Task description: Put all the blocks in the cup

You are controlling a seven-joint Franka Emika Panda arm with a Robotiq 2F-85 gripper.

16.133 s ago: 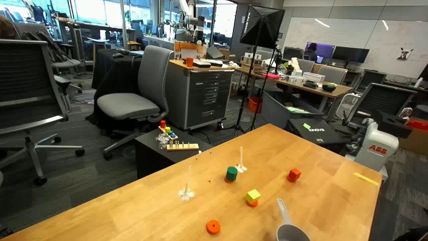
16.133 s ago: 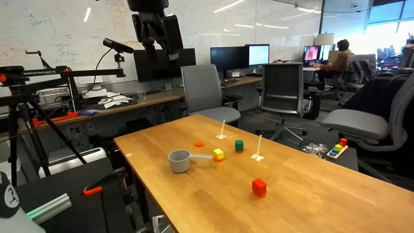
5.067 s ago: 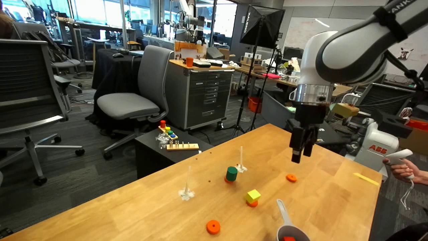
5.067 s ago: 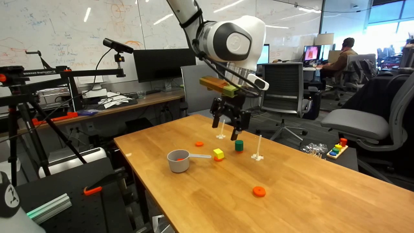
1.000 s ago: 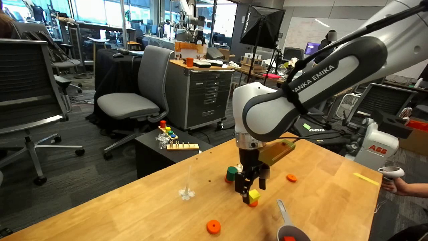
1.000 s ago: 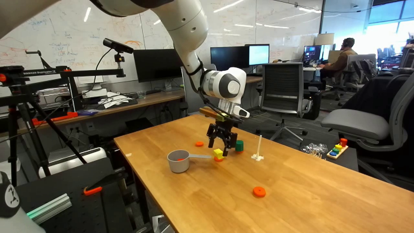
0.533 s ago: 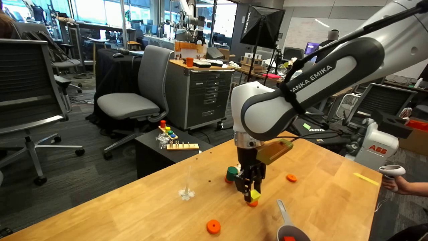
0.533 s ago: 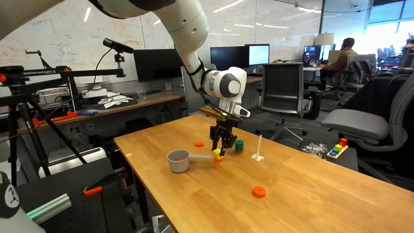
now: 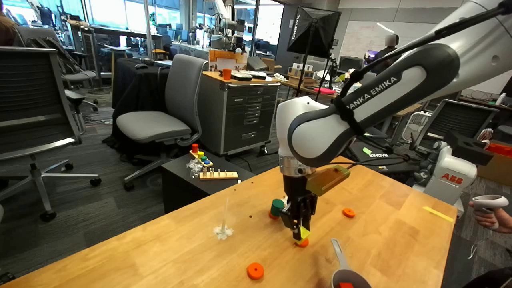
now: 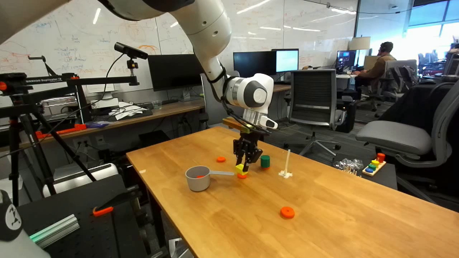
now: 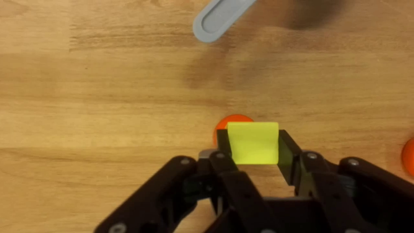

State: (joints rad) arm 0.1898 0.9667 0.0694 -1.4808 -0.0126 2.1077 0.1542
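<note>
Jaws: They pinch the yellow block (image 11: 253, 143) from two sides. The dark pads (image 11: 288, 155) touch its flat faces, so it should not slip out.
Yellow block: A small cube with flat sides and straight edges. It is right over an orange disc (image 10: 242, 176). I cannot tell if it touches the disc or hangs just above it.
Disc below: Flat and round. Maybe it holds the block up a little, so the jaws need not scrape the table (image 10: 340, 215).
Cup (image 10: 198, 184): Grey and smooth, maybe plastic, with a round open top. It stands upright near the yellow block. Its long thin handle (image 10: 223, 173) reaches out toward that side.
Red block (image 9: 346, 285): It is inside the cup, and just a bit of it shows. That one looks done to me.
Green block (image 10: 265, 159): Round like a tiny can. It stands on its own orange disc, well apart from the cup, so I think it has to be fetched too.
Bare discs (image 9: 255, 271): Two lie flat with nothing on top. I cannot tell if they count as blocks.
White stick (image 10: 287, 162): Thin and straight up, on a bumpy white base.
Next move: I think the yellow block must go up over the rim, then drop in. Bumping the handle could turn the cup.
</note>
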